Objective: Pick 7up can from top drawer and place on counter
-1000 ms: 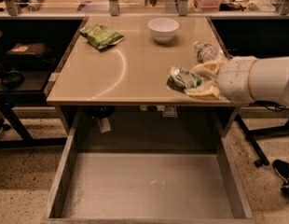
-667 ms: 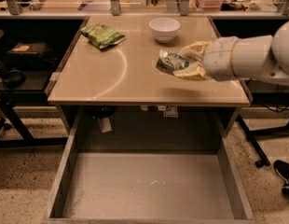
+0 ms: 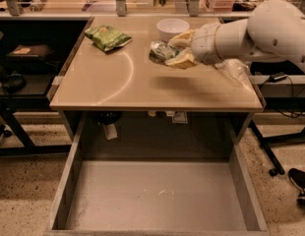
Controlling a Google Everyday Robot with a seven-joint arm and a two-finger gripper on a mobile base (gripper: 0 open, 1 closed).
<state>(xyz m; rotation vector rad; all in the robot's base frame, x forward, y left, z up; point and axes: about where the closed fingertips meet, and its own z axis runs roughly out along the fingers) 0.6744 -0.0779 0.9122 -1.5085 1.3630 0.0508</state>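
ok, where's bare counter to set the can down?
Widest bare patch: front-left counter, below the snack bag. The front strip before the gripper, which holds the 7up can mid-right, is also bare. Crowded: back right, bowl and water bottle.

Robotics lab: robot fingers (image 3: 182, 59) over counter (image 3: 118, 80), workbenches (image 3: 37, 63) alongside.

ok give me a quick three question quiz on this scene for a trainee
1. True or false: the 7up can lies in the top drawer.
2. The tool is over the counter, closest to: A) green snack bag B) white bowl C) the counter's front edge.
3. Fill in: the tool is shut on the ____.

Key: 1 false; 2 B; 3 7up can.
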